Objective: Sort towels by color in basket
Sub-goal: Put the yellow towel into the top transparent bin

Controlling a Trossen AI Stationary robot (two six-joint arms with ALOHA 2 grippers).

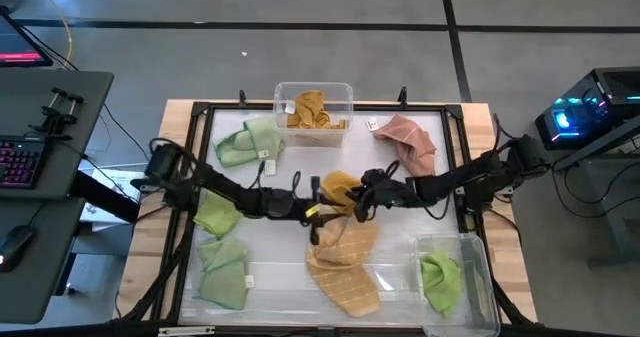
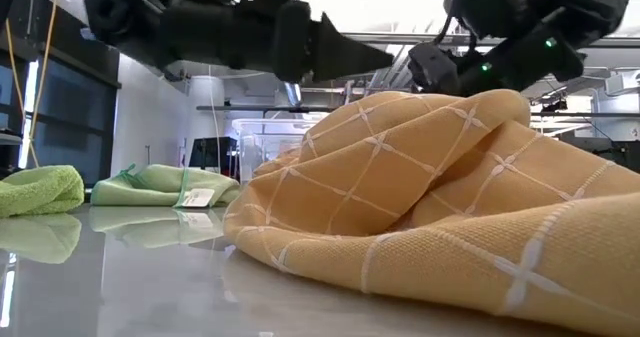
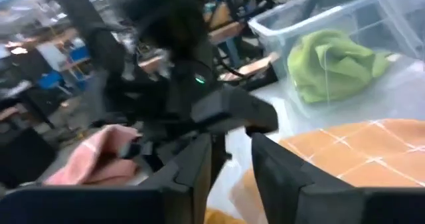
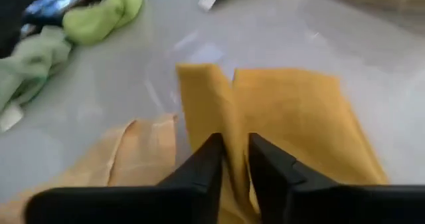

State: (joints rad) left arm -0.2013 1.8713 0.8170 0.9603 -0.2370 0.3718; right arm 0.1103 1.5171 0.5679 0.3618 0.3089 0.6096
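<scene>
Over the table's middle, both grippers meet at one mustard towel (image 1: 340, 185), which is lifted off the table. My left gripper (image 1: 322, 205) reaches in from the left and my right gripper (image 1: 365, 192) from the right. Only my right gripper is shut on this towel. One mustard checked towel lies flat on the table just nearside of it, and fills the low view (image 2: 420, 197). Green towels (image 1: 245, 142) (image 1: 222, 272) lie on the left, and a salmon pink towel (image 1: 410, 142) on the far right. My left gripper has nothing between its two fingers. It comes level from the table's left. My right gripper pinches a fold (image 4: 229, 127) of the mustard towel between its two fingers, slanting down from the right. The cloth runs on ahead of the fingers, above the table.
A clear bin (image 1: 282, 89) at the far edge holds a mustard towel (image 1: 310, 107). A second clear bin (image 1: 480, 252) at the near right holds a green towel (image 1: 440, 277). A dark frame (image 1: 200, 107) borders the work surface. A desk with a keyboard stands to the left.
</scene>
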